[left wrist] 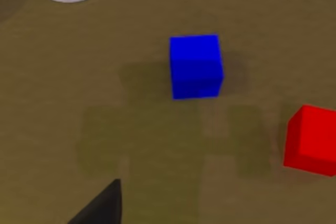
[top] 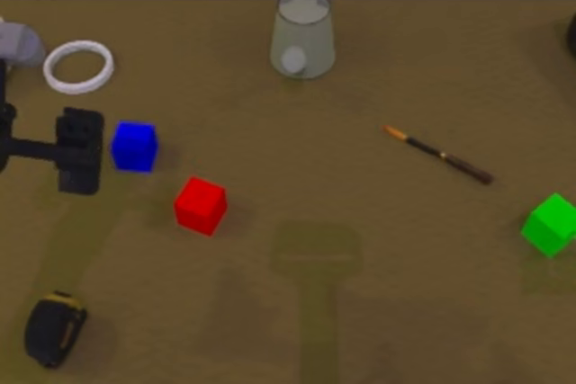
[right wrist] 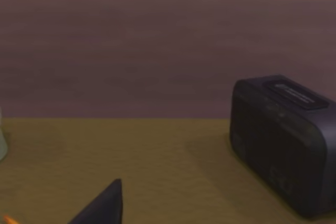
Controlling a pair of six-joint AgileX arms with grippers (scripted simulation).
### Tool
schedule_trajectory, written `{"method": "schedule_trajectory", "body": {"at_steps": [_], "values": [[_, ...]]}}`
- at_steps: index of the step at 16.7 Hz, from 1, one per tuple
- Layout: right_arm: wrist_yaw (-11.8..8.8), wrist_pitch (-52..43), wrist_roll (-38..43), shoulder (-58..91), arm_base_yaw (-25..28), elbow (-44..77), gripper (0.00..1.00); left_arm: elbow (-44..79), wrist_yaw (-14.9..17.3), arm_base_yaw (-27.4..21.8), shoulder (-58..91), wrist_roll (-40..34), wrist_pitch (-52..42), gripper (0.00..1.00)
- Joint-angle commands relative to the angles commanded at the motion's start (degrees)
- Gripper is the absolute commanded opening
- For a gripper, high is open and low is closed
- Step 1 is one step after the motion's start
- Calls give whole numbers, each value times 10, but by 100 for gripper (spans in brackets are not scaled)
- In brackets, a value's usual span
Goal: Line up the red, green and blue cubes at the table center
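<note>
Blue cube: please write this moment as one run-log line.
left pincer: beside blue cube, not holding | red cube: near | green cube: far right | line: not formed

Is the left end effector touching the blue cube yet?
Apart. In the top view a thin strip of table shows between the left end effector and the blue cube; the left wrist view shows bare table around the cube.

Red cube point(left wrist: 312, 140) edge-cropped; left jaws perhaps hidden.
</note>
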Motion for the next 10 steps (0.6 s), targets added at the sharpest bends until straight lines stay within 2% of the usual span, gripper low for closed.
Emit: {"method": "schedule_trajectory", "body": {"at_steps": [5, 10], "values": [[0, 0, 0, 0, 0, 0, 100, 215, 1, -58, 315, -1, -156, 100], [0, 0, 0, 0, 0, 0, 100, 388, 1, -102, 524, -2, -266, 100]]}}
